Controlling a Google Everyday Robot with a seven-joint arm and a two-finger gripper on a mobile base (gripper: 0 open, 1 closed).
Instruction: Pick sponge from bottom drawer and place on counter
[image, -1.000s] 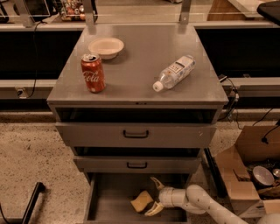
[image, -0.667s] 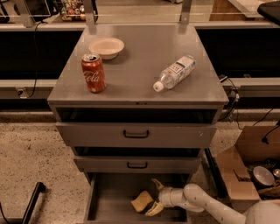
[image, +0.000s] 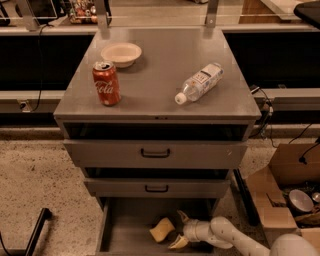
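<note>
The pale yellow sponge (image: 162, 229) lies on the grey floor of the open bottom drawer (image: 125, 227), near its middle. My gripper (image: 178, 230) reaches into the drawer from the right on a white arm. Its fingers are open, one above and one below, with the sponge just to their left, at the mouth of the jaws and not clasped. The counter (image: 160, 75) is the flat grey metal top of the cabinet, above the two drawers with black handles.
On the counter stand a red cola can (image: 106, 83) at the left, a cream bowl (image: 121, 53) behind it and a plastic bottle (image: 199, 83) lying on its side at the right. A cardboard box (image: 285, 192) sits on the floor to the right.
The gripper has moved down. The sponge and the things on the counter have not moved.
</note>
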